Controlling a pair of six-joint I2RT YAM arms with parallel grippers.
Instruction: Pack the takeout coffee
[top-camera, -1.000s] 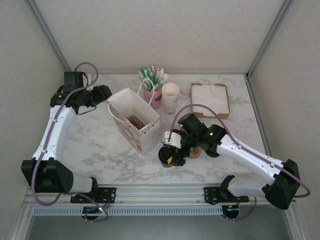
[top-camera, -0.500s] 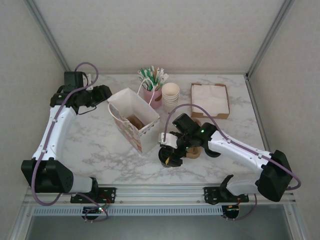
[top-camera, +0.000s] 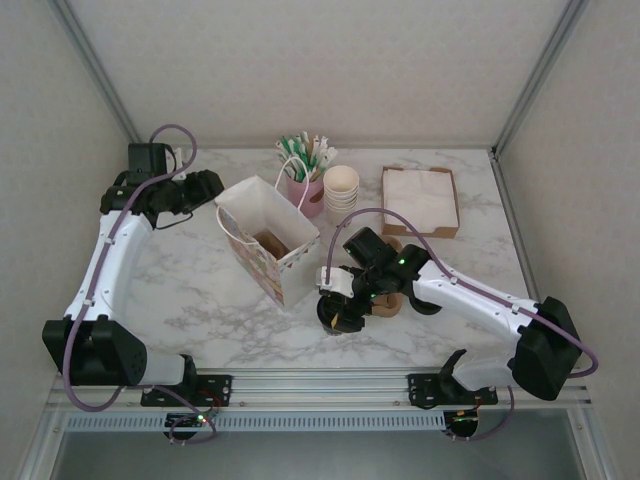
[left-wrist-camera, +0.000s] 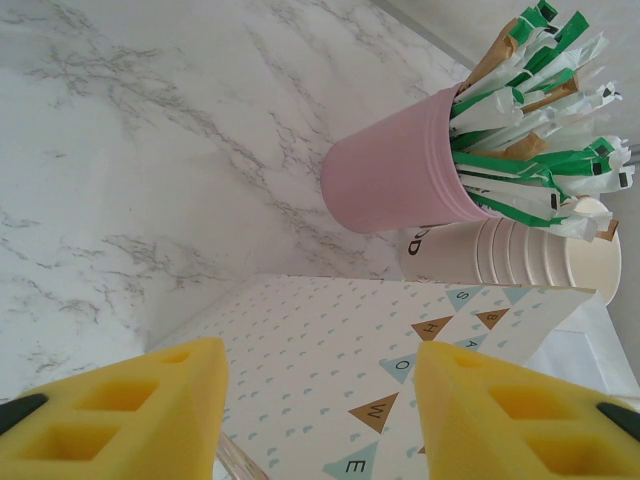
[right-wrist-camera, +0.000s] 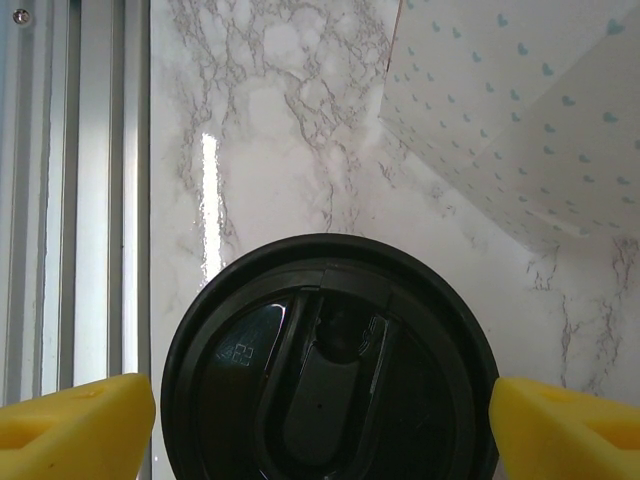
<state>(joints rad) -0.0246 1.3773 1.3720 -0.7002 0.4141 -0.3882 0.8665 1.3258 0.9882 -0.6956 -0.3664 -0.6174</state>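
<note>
The takeout coffee (top-camera: 335, 316), a cup under a round black lid (right-wrist-camera: 330, 370), stands on the marble just right of the patterned paper bag (top-camera: 268, 240). My right gripper (top-camera: 337, 303) hangs over it, open. Its yellow fingertips (right-wrist-camera: 80, 420) sit level with the lid, one close to each side of the rim. My left gripper (top-camera: 212, 188) is open by the bag's far left upper corner. In the left wrist view that gripper (left-wrist-camera: 320, 400) has the bag's printed side (left-wrist-camera: 350, 350) between its pads, apart from both.
Behind the bag stand a pink cup of wrapped sticks (top-camera: 305, 188) (left-wrist-camera: 395, 170) and a stack of cream cups (top-camera: 341, 192) (left-wrist-camera: 500, 250). A cardboard tray of napkins (top-camera: 420, 200) lies at the back right. A brown item (top-camera: 388, 306) sits partly under my right arm.
My right arm has shifted a little to the left, its gripper staying over the lidded cup. The cup, the bag and the left arm have not moved.
</note>
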